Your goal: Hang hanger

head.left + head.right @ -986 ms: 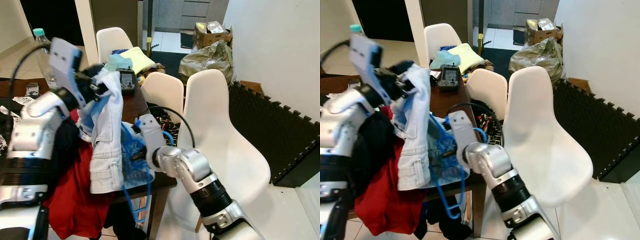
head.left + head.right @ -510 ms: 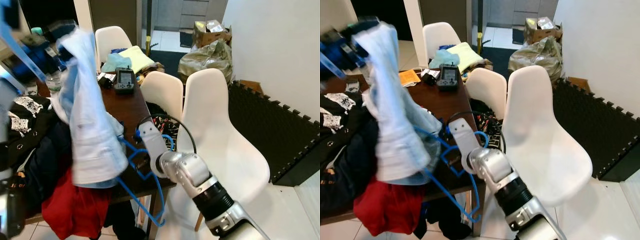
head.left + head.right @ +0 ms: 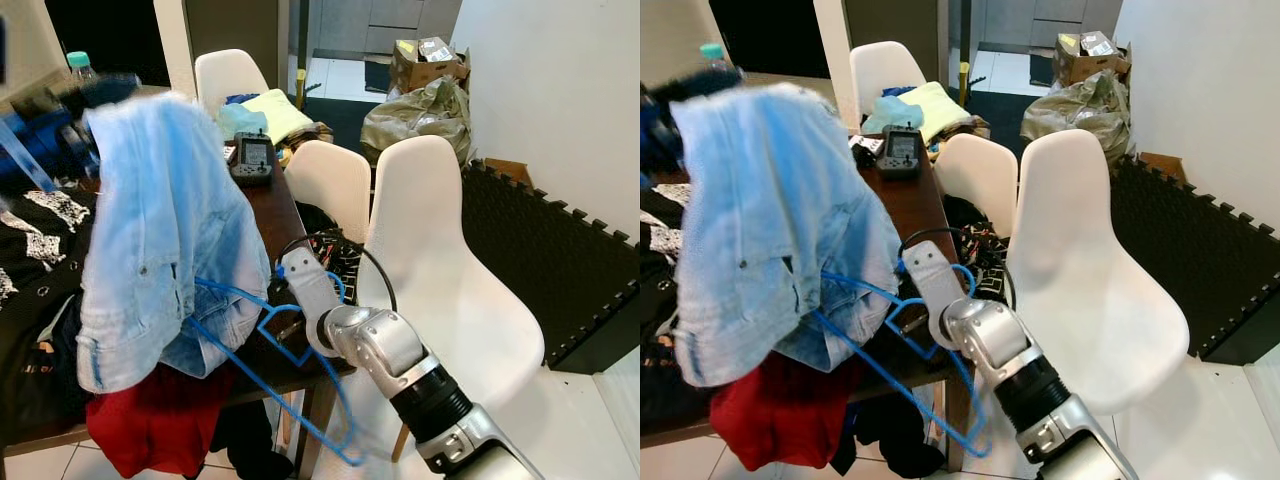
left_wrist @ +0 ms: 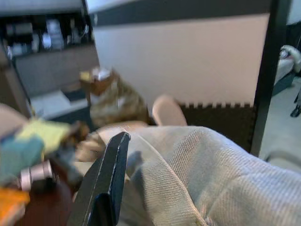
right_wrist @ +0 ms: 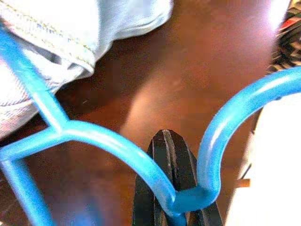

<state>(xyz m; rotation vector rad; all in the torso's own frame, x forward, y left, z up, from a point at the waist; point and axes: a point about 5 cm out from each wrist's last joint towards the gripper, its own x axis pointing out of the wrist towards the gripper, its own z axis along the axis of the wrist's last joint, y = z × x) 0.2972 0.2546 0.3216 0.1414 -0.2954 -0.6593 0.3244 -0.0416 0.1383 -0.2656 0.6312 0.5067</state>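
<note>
A blue plastic hanger (image 5: 94,136) hangs off the front edge of the brown table (image 3: 268,215), one arm reaching under a light blue denim jacket (image 3: 160,230). My right gripper (image 5: 165,141) is shut on the hanger's neck, just below the hook. The jacket is held up at the far left, spread wide, above the table. My left gripper (image 3: 55,115) is blurred at its top edge. In the left wrist view one black finger (image 4: 109,174) lies against the denim cloth (image 4: 197,179).
Black clothes (image 3: 30,300) and a red garment (image 3: 150,425) pile on the table's near side. Three white chairs (image 3: 440,280) line its right side. A handheld device (image 3: 250,160), a bottle (image 3: 80,68) and folded cloths (image 3: 270,110) lie farther back. Black floor mats (image 3: 540,250) lean on the wall.
The left arm swung up and out to the left, lifting the jacket off the pile; it now hangs spread open. The hanger has tipped lower, with its arm under the jacket's hem.
</note>
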